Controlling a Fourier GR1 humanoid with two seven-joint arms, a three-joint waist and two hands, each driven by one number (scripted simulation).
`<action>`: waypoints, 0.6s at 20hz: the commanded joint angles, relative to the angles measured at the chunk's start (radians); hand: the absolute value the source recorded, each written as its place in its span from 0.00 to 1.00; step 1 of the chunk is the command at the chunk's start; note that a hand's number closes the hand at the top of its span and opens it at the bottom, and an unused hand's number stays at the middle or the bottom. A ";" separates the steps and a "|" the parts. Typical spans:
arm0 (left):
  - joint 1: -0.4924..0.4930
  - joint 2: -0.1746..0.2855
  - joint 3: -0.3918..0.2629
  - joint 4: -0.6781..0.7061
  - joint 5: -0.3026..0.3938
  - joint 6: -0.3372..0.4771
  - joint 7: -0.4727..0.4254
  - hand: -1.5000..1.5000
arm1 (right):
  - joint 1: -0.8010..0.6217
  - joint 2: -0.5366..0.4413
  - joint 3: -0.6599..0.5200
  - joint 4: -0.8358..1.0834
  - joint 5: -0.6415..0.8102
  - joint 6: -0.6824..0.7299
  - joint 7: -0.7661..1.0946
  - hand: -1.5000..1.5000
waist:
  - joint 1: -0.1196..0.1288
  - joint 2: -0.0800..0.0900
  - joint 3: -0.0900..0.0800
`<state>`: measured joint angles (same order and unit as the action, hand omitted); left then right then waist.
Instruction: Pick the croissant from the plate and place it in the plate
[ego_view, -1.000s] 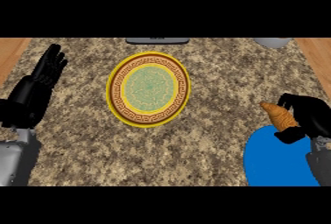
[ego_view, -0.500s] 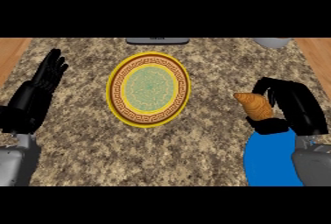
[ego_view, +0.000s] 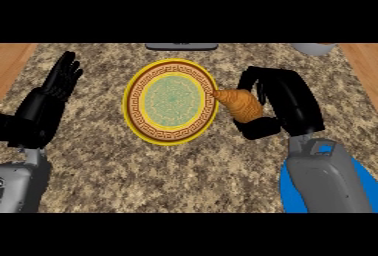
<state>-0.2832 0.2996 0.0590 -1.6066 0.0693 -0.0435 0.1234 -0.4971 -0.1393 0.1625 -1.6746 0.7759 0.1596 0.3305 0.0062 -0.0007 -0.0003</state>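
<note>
- We saw the right robot hand (ego_view: 284, 102) closed round the croissant (ego_view: 240, 103), its black fingers curled over the pastry's top and its thumb tucked under the lower end.
- The croissant, golden-brown, lay tilted in that grasp. Its broad end was hidden against the palm and its pointed end aimed left at the yellow patterned plate (ego_view: 137, 125).
- From our head view, the tip just met the plate's right rim. We could not tell whether it touched the rim or hung above it.
- The yellow patterned plate, round with a brown key-pattern band and a pale green centre, sat on the speckled granite surface (ego_view: 148, 170) between the two hands.
- The blue plate (ego_view: 286, 195) showed in the lower right corner, mostly covered by the grey right forearm (ego_view: 325, 177). It lay below the croissant in the view and apart from it.
- The left robot hand (ego_view: 48, 107) rested open near the view's left edge, fingers straight and pointing up, apart from the yellow patterned plate.
- The grey left forearm (ego_view: 18, 185) came in from the lower left corner.
- A wooden border (ego_view: 15, 55) flanked the surface at the upper left, and a matching strip stood at the upper right.
- A flat grey object (ego_view: 181, 46) lay at the top edge above the yellow patterned plate, and a pale rounded item (ego_view: 317, 48) sat at the top right. The frame cut both off, and we could not identify either.
</note>
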 joint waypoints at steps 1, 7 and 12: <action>0.026 -0.002 0.013 -0.044 0.004 -0.006 0.022 0.50 | -0.112 0.098 0.038 0.126 0.041 -0.039 0.025 1.00 | 0.006 0.001 0.000; 0.028 -0.006 0.000 -0.046 -0.012 -0.023 0.020 0.50 | -0.272 0.138 0.115 0.383 -0.053 -0.201 0.083 1.00 | 0.016 0.003 0.000; -0.065 -0.010 0.028 0.090 -0.010 -0.034 -0.033 0.50 | -0.472 0.139 0.132 0.639 -0.158 -0.289 0.105 1.00 | 0.018 0.009 0.000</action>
<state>-0.2897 0.2862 0.0644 -1.6018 0.0559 -0.0650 0.1183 -0.8560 -0.0085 0.2599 -1.1994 0.6799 -0.0555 0.4191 0.0256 0.0050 -0.0004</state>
